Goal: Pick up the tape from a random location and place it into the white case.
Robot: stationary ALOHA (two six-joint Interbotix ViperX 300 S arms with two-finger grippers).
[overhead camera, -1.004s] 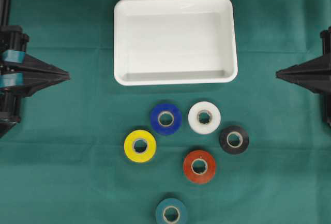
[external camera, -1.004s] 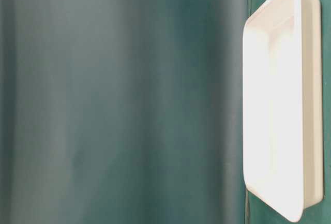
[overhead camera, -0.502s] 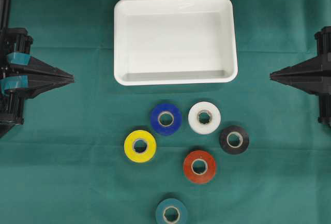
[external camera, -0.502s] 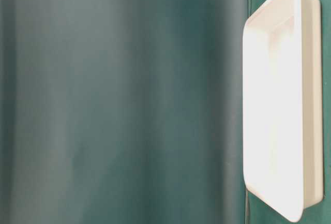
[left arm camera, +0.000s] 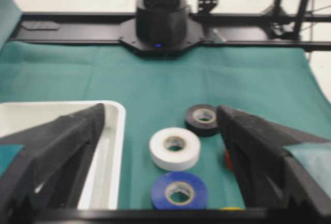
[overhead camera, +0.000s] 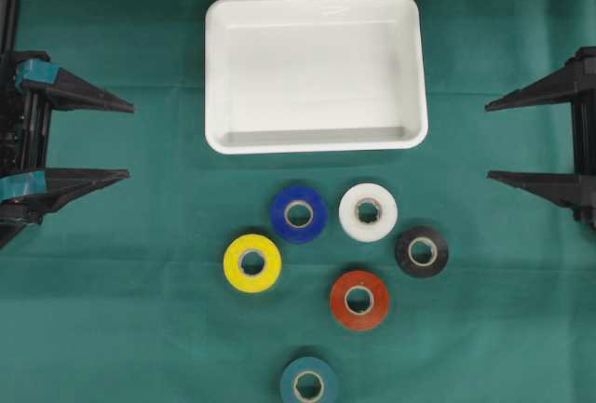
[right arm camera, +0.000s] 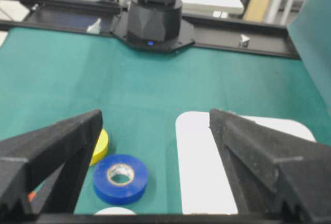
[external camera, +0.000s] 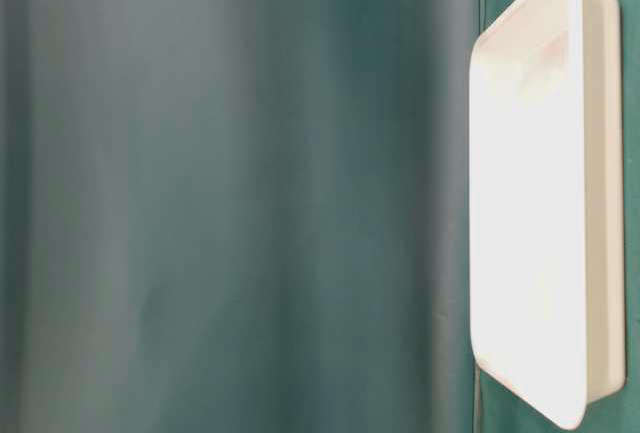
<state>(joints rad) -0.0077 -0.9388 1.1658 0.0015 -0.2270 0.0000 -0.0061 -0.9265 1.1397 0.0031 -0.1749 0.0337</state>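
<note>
Tape rolls lie spread apart below the white case [overhead camera: 316, 73], so any is easy to grab. Blue tape [overhead camera: 298, 213] and white tape [overhead camera: 368, 211] sit nearest it. Left gripper [overhead camera: 128, 140] and right gripper [overhead camera: 488, 140] wait wide open, holding nothing, far out on either side of it

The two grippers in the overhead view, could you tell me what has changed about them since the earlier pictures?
Both the left gripper and the right gripper have opened wide from shut; neither holds anything. The white case and the six tape rolls lie where they were.
</note>
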